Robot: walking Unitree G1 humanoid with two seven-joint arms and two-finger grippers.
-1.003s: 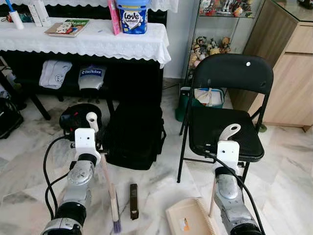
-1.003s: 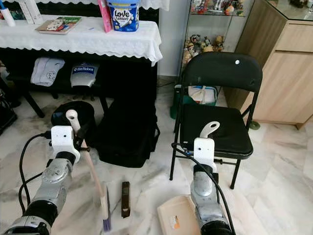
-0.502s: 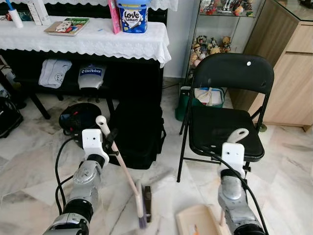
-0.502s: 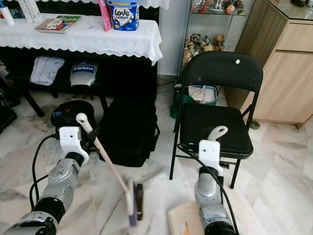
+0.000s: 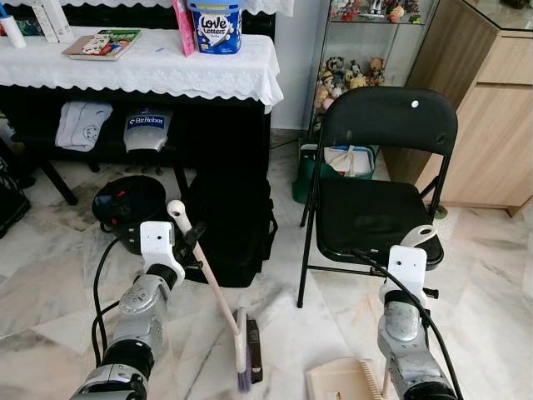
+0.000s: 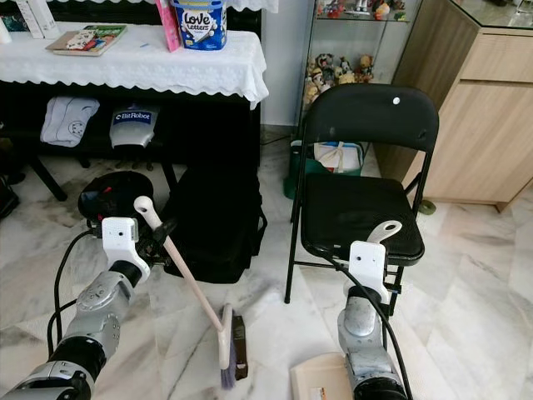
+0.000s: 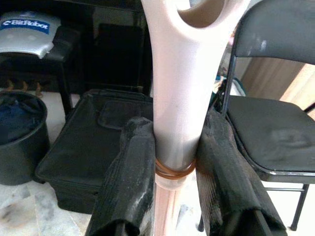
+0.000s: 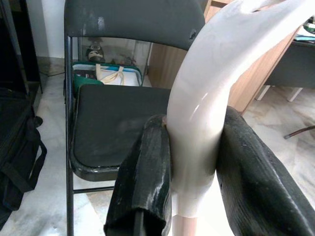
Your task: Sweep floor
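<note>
- Left gripper (image 7: 174, 172) is pinching the broom (image 5: 218, 300) handle; bristles are touching the floor (image 5: 50, 275) left of the chair (image 5: 379, 192).
- Right gripper (image 8: 194, 162) is clamping the dustpan (image 5: 346, 382) handle, below the chair.

Marble floor (image 5: 50, 283), cluttered; clothed table (image 5: 141, 71) behind.
You've got a black bag (image 5: 233, 225) on the floor beside a folding chair (image 5: 375, 208), a round black bin (image 5: 129, 204) near the bag, a dark bar (image 5: 254, 350) touching the broom head (image 5: 241, 354), and a dustpan (image 5: 346, 382) near the bottom edge. The table carries a tub (image 5: 215, 27) and a book (image 5: 93, 44).
</note>
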